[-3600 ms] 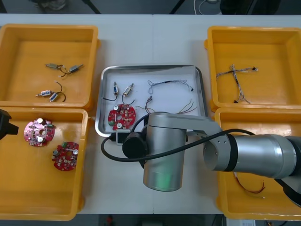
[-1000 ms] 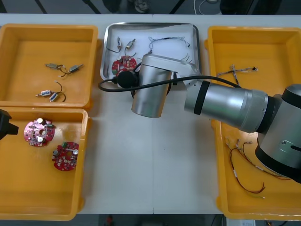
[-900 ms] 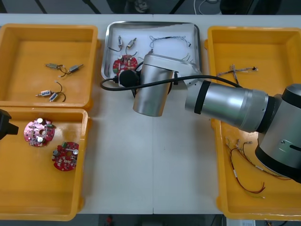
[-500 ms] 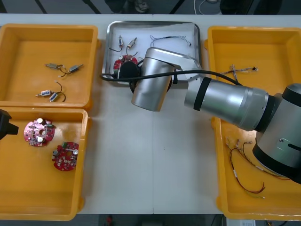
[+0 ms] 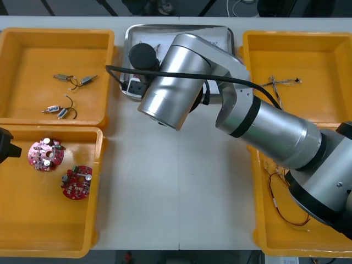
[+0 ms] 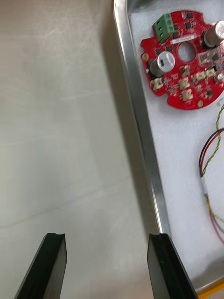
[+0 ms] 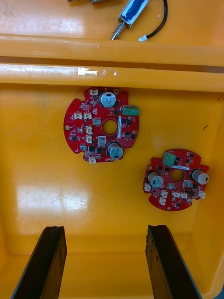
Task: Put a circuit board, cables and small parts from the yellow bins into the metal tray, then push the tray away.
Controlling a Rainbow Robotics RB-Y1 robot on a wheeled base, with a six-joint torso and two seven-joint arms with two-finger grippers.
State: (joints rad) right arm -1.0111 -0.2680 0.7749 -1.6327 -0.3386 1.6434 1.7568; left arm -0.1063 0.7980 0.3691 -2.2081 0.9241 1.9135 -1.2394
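Note:
The metal tray (image 5: 220,28) lies at the table's far edge, between the far bins, mostly under my right arm (image 5: 176,82). In the right wrist view its rim (image 6: 140,121) borders a white inside that holds a round red circuit board (image 6: 184,70) and a red and yellow cable (image 6: 210,159). My right gripper (image 6: 108,266) is open and holds nothing. It hangs above bare table just outside that rim, one finger (image 6: 163,261) by the rim. My left gripper (image 7: 105,261) is open over the near left bin, above two red boards (image 7: 103,125) (image 7: 176,180).
The far left yellow bin (image 5: 22,38) holds several small metal parts (image 5: 69,81). The near left bin (image 5: 33,231) holds two boards (image 5: 47,154). A twisted blue and white cable (image 5: 278,91) lies in the far right bin, red and yellow cables (image 5: 286,203) in the near right one.
The tray was slid from the table's middle to its far edge. Over the last second my right arm has lifted off the tray's near edge toward the camera. The left arm stayed put.

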